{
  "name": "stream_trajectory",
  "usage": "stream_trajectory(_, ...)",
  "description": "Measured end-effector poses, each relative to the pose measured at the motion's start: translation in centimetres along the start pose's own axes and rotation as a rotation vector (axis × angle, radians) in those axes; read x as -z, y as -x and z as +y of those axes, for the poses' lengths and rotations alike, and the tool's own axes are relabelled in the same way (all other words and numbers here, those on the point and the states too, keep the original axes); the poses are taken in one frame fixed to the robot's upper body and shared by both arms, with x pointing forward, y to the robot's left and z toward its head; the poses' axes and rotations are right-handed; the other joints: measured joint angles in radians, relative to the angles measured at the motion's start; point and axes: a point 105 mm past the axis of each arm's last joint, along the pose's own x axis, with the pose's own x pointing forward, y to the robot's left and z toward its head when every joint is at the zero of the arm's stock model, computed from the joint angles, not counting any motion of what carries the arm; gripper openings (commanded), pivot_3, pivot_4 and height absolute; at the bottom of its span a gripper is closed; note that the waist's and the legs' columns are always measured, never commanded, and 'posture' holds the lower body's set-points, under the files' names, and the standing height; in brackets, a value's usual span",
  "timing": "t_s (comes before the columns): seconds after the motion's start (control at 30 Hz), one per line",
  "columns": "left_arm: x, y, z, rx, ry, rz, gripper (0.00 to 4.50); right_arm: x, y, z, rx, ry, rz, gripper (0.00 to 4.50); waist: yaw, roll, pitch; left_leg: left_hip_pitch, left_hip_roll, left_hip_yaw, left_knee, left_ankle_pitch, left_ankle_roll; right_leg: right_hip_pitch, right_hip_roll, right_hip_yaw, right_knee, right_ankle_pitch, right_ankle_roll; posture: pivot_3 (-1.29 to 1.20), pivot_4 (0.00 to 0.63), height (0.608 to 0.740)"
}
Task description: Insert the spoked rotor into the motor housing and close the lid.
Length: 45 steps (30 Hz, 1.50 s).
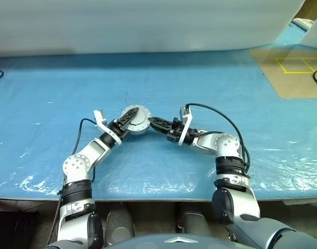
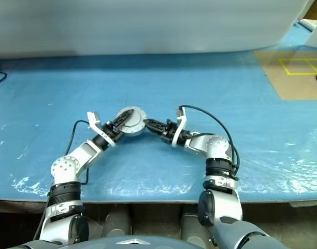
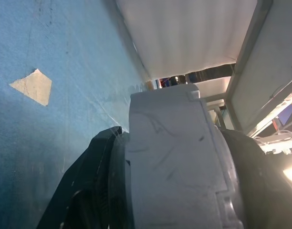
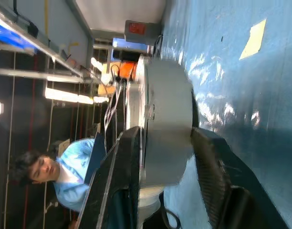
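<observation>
So here's where I'm at: the round silver-grey metal motor housing [image 1: 136, 119] is up off the blue plastic-covered table [image 1: 39, 104], held in my left claw alone right in front of me. My left gripper [image 1: 125, 121] comes at it from the left side, and my right gripper [image 1: 154, 123] comes from the right, but the thing sits in the left one's jaws, and the right fingertips only reach its rim. Neither arm is really nearer, they're about mirror images.

The flat grey face is tipped up toward my head camera, so I read that as the round grey metal lid [image 2: 130, 119] already sitting on top of the housing. Can't see the spoked rotor anywhere, my guess is it's inside, but I honestly can't tell from here.

Claw state: in the left wrist view the grey body [image 3: 174, 157] sits between my two black fingers [image 3: 88, 181], so the left is clamped across the stack. In the right wrist view my right fingertips are just at the rim, touching or very nearly.

Pose-wise, both forearms angle inward and forward, elbows out, wrists bent so the fingers point at each other across the housing. The disc's axis runs roughly across my left grip, so squeezing the faces together looks like what seats the lid. If my left claw slackens, it could slip or tilt.
</observation>
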Motion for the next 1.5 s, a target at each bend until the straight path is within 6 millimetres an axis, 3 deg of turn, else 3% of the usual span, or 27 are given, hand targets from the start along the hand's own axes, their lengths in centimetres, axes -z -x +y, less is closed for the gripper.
stream_trajectory(0.13, 1.2, -0.2, 0.1, 0.001, 0.033, 0.035, 2.83, -0.8, -0.1, 0.4, -0.005, 0.007, -0.033, 3.75, 0.0, 0.0, 0.0, 0.0, 0.0, 0.0, 0.0, 0.0, 0.0, 0.0, 0.0, 0.0, 0.0, 0.0, 0.0, 0.0, 0.15, 0.74)
stream_trajectory(0.37, 1.2, -0.4, 0.1, 0.004, 0.063, 0.009, 2.83, -1.2, 0.0, 0.5, -0.032, -0.029, -0.069, 3.75, 0.0, 0.0, 0.0, 0.0, 0.0, 0.0, 0.0, 0.0, 0.0, 0.0, 0.0, 0.0, 0.001, 0.0, 0.0, 0.0, 0.15, 0.74)
stream_trajectory(0.6, -0.6, -0.2, 0.4, -0.016, 0.064, -0.112, 2.83, -2.0, 0.2, 0.6, -0.037, -0.024, -0.11, 3.75, 0.0, 0.0, 0.0, 0.0, 0.0, 0.0, 0.0, 0.0, 0.0, 0.0, 0.0, 0.0, 0.0, 0.0, 0.0, 0.0, 0.15, 0.74)
stream_trajectory(0.87, -4.0, 0.4, 1.3, -0.058, 0.02, -0.316, 2.83, -2.3, 0.2, 0.7, -0.037, -0.014, -0.125, 3.75, 0.0, 0.0, 0.0, 0.0, 0.0, 0.0, 0.0, 0.0, 0.0, 0.0, 0.0, 0.0, 0.0, 0.0, 0.0, 0.0, 0.15, 0.74)
stream_trajectory(1.0, -6.6, 0.9, 1.9, -0.095, -0.019, -0.456, 2.83, -2.3, 0.2, 0.7, -0.036, -0.012, -0.124, 3.75, -0.001, 0.0, 0.0, 0.0, 0.0, 0.0, 0.0, 0.0, 0.001, 0.0, 0.0, 0.0, 0.0, 0.0, 0.0, 0.0, 0.15, 0.74)
stream_trajectory(1.27, -11.6, 3.0, 4.6, -0.276, -0.149, -0.672, 2.83, -2.1, 0.1, 0.7, -0.037, -0.003, -0.109, 3.75, 0.001, -0.002, 0.001, 0.0, 0.0, -0.001, 0.0, 0.002, 0.003, 0.0, 0.0, 0.0, 0.0, 0.0, 0.0, 0.0, 0.15, 0.74)
stream_trajectory(1.5, -14.1, 4.0, 6.1, -0.366, -0.22, -0.755, 2.83, -1.6, -0.1, 0.7, -0.034, 0.005, -0.086, 3.75, 0.005, -0.003, 0.0, 0.0, -0.001, -0.002, 0.0, 0.002, 0.003, 0.0, 0.0, -0.001, 0.001, 0.0, 0.001, 0.0, 0.15, 0.74)
